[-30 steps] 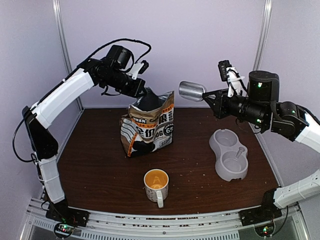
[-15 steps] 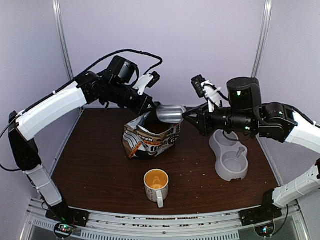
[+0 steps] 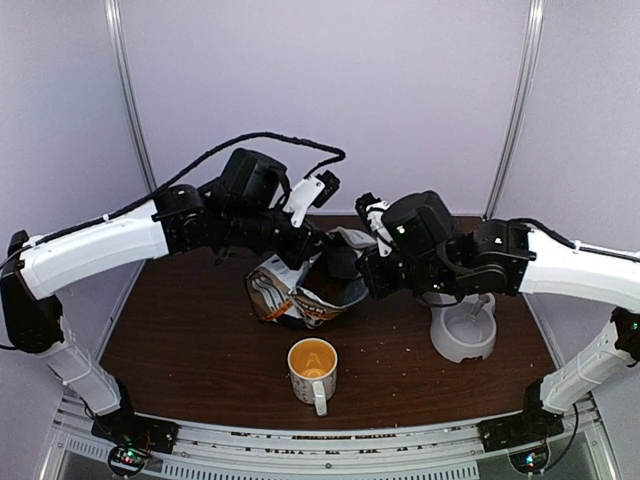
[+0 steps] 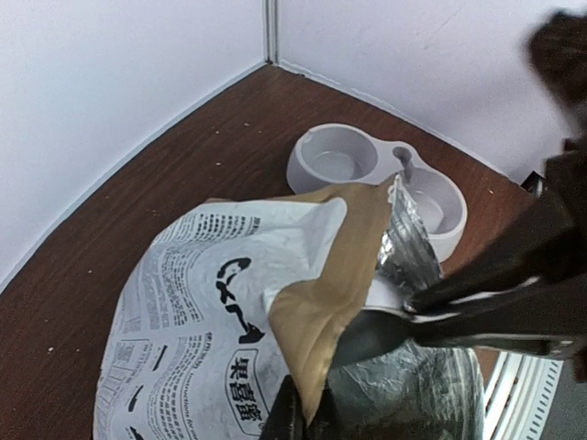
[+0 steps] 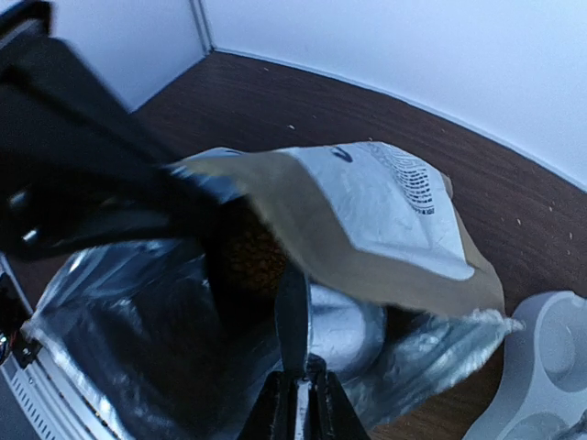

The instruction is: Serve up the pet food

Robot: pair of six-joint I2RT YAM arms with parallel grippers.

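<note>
The pet food bag (image 3: 295,295), white and tan with black characters, lies slumped and tilted at the table's middle. My left gripper (image 4: 307,417) is shut on the tan top edge of the bag (image 4: 211,312) and holds its mouth apart. My right gripper (image 5: 298,403) is shut on the handle of a metal scoop (image 5: 344,330), whose silver bowl sits inside the foil-lined mouth. Brown pet food (image 5: 252,257) shows deep in the bag, beside the scoop. From above, the scoop's bowl shows between both grippers.
A grey double-bowl feeder (image 3: 462,335) stands right of the bag, partly under my right arm. A white mug with an orange inside (image 3: 313,368) stands near the front edge, just below the bag. Purple walls close the back and sides.
My right gripper has carried the scoop left and down into the bag's mouth. My left gripper has pulled the bag's top edge down and forward, so the bag went from upright to slumped.
</note>
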